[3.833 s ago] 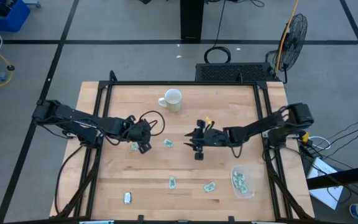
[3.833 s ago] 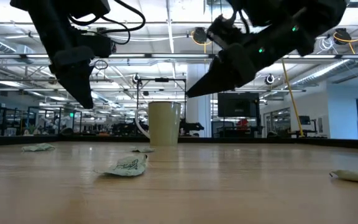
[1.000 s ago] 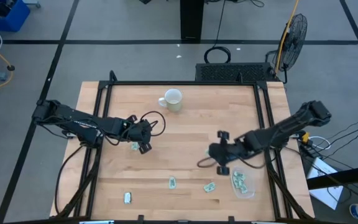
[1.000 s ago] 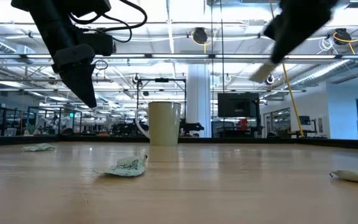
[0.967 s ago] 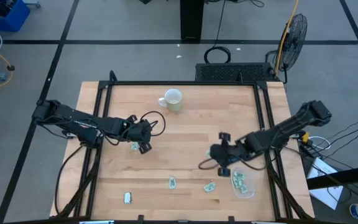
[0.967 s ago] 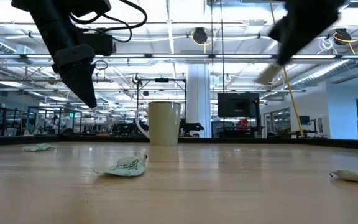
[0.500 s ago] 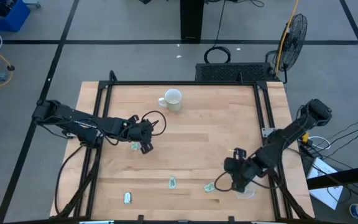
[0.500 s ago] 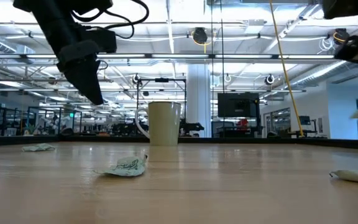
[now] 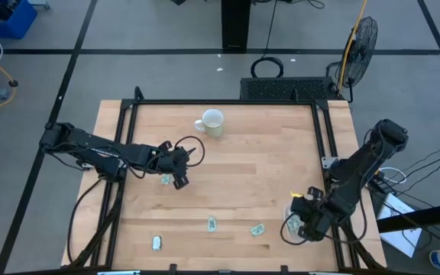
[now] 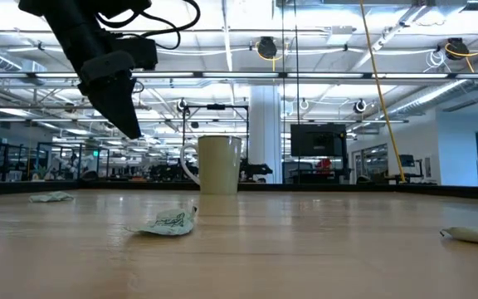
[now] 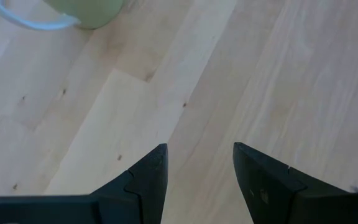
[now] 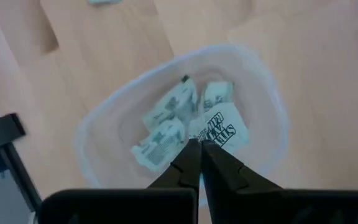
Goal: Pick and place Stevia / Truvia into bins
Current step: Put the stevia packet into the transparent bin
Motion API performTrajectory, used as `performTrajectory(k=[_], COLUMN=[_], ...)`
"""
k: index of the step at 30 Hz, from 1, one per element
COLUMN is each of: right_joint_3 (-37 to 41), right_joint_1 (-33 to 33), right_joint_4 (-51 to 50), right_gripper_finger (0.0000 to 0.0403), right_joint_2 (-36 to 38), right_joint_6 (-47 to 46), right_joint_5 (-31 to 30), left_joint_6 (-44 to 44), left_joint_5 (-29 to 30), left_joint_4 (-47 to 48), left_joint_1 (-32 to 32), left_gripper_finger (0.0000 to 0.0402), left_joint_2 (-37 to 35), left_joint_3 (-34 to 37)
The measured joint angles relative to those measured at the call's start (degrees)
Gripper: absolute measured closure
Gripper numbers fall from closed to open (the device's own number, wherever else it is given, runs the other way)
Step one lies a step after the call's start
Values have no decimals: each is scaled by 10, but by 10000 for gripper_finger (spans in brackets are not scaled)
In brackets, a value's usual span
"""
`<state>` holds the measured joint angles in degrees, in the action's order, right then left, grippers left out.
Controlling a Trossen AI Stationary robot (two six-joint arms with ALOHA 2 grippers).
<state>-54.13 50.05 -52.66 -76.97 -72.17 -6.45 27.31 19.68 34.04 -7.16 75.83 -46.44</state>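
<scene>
Surface: pale wooden table [image 9: 228,153] in a black frame, centre of the high view; a large open workshop hall with ceiling lights fills the background of the low view.
Nearest packets: a crumpled packet [image 10: 169,222] lies lower left of centre in the low view, another [image 10: 474,235] at the lower right edge, a third [image 10: 51,197] at the far left.
Right gripper [image 12: 199,163]: over the tub in the lower right of the high view; fingers pressed almost together, and I cannot tell whether a packet is pinched between the tips.
Tub [image 12: 92,134]: clear plastic, at the table's lower right; several packets [image 12: 166,121] already lie inside it, overlapping.
Loose packets on the table: one at lower left [image 9: 156,243], one at lower centre [image 9: 211,224], one just right of that [image 9: 258,228], one beside the left gripper [image 9: 165,179].
Left gripper [image 11: 197,165]: left of centre in the high view, above bare wood, fingers apart with nothing between them.
Mug [image 9: 211,122]: pale green outside, upper centre of the table, well apart from both arms.
Handling: the packets look very light, thin and limp, and they crumple easily. They lie flat, so the fingertips likely need to reach the wood and close across a short side or a raised, creased edge. A hard squeeze should do no harm, but a shallow one may slip off.
Progress: four or more packets appear still to be collected.
</scene>
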Motion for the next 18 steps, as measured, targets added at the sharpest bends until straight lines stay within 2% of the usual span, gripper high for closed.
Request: performTrajectory(k=[7,18], right_joint_3=[1,3], right_joint_1=[-6,-23], right_joint_4=[0,2], right_gripper_finger=[395,319], right_joint_2=[-31,-45], right_joint_6=[-20,-18], right_joint_5=[20,20], left_joint_6=[-5,-5], left_joint_5=[0,3], left_joint_4=[-1,-2], left_joint_1=[0,0], left_gripper_finger=[213,213], left_joint_2=[0,0], left_joint_3=[0,0])
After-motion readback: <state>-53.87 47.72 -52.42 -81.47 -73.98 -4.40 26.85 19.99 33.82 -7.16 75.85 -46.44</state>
